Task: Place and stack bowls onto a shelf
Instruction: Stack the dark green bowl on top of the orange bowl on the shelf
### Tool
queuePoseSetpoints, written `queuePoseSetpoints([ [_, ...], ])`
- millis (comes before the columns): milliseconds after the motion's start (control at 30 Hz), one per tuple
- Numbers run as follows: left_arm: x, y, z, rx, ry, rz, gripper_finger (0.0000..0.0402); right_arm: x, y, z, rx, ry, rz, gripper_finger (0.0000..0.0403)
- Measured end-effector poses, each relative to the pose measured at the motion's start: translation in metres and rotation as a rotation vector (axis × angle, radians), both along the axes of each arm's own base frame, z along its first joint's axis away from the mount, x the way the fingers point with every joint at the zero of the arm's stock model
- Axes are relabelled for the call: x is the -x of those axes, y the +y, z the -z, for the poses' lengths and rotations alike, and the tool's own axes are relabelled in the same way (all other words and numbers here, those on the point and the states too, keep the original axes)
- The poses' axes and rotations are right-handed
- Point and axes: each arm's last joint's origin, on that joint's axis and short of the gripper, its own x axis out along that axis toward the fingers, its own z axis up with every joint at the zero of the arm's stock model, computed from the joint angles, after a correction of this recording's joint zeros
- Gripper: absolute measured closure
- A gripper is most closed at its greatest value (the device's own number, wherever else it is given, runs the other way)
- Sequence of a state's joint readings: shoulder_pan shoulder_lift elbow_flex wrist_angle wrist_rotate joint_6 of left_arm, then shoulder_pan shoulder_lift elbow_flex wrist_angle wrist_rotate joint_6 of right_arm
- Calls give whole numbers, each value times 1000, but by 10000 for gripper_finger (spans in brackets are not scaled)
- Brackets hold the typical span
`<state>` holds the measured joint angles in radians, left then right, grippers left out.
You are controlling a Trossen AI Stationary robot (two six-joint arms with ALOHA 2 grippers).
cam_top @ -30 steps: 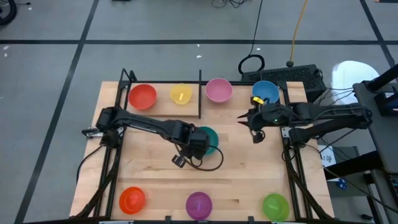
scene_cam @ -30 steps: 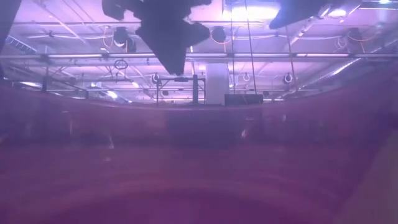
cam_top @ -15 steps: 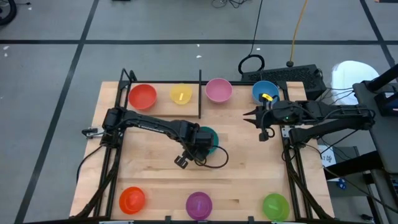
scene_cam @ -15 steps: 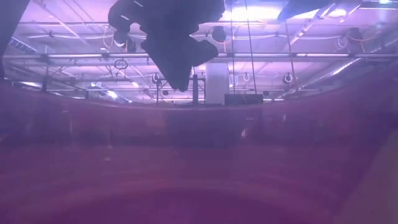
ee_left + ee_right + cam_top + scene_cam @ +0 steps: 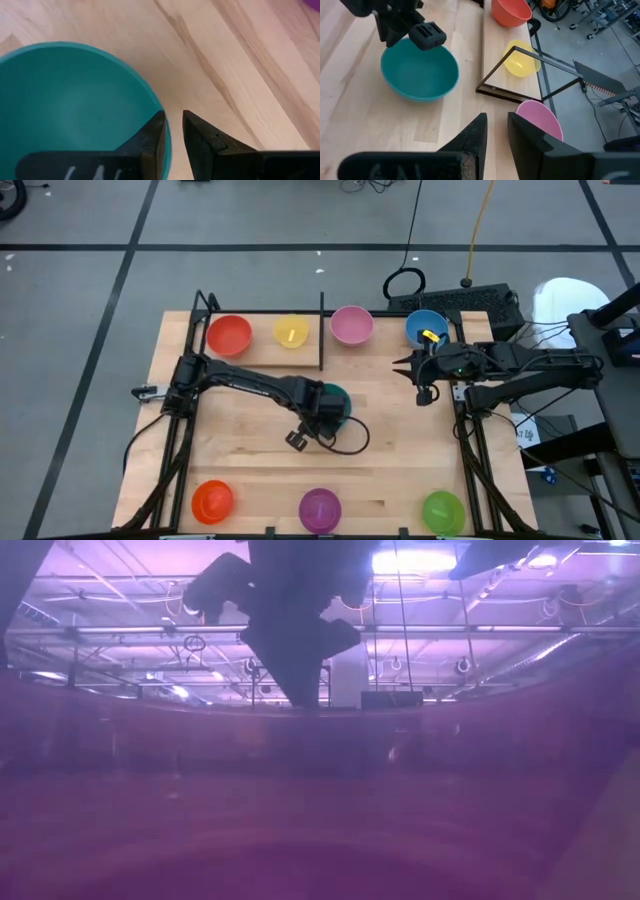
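A teal bowl [image 5: 341,397] stands upright on its base at the middle of the tabletop; it also shows in the left wrist view [image 5: 75,100] and the right wrist view [image 5: 420,75]. My left gripper [image 5: 322,408] [image 5: 173,125] is part open just above its rim. My right gripper [image 5: 400,367] [image 5: 496,117] hovers empty near the table's right side, its fingers a narrow gap apart. On the shelf [image 5: 385,348] along the far edge stand a red bowl [image 5: 229,335] and a yellow bowl [image 5: 291,332]; a pink bowl [image 5: 351,325] and a blue bowl [image 5: 427,328] stand beside it. My left gripper hovers at the teal bowl's rim [image 5: 168,143] on the side toward the table's left. One finger [image 5: 150,142] is above the bowl's edge and the other above bare tabletop. The fingers come from above, pointing down. The bowl sits upright with its base on the table.
An orange bowl [image 5: 212,500], a purple bowl [image 5: 320,508] and a green bowl [image 5: 443,510] stand along the near edge. The shelf's black upright divider [image 5: 321,330] stands between the yellow and pink bowls. Bare tabletop lies between the teal bowl and the shelf.
My left gripper has come down toward the teal bowl's rim, its wrist shifting a little toward the table's right. My right gripper has drawn back toward the table's right edge. The teal bowl has stayed where it was.
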<state>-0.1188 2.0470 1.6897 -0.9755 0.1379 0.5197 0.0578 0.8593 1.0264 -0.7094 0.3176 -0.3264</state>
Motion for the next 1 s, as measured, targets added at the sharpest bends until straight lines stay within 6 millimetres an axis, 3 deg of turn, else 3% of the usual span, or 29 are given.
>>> queuePoseSetpoints([
  [300,-9,3,24,-3,37,-57,330,0,0,0,-1,0,0,334],
  [567,-11,12,32,-14,74,-114,343,0,0,0,1,-1,-1,334],
  [700,-8,14,30,-57,90,-166,390,0,0,0,2,-1,-2,334],
  [833,-3,15,26,-64,155,-212,395,0,0,0,5,0,-4,334],
  [1000,9,19,0,-185,310,-240,397,0,0,0,5,0,-4,334],
])
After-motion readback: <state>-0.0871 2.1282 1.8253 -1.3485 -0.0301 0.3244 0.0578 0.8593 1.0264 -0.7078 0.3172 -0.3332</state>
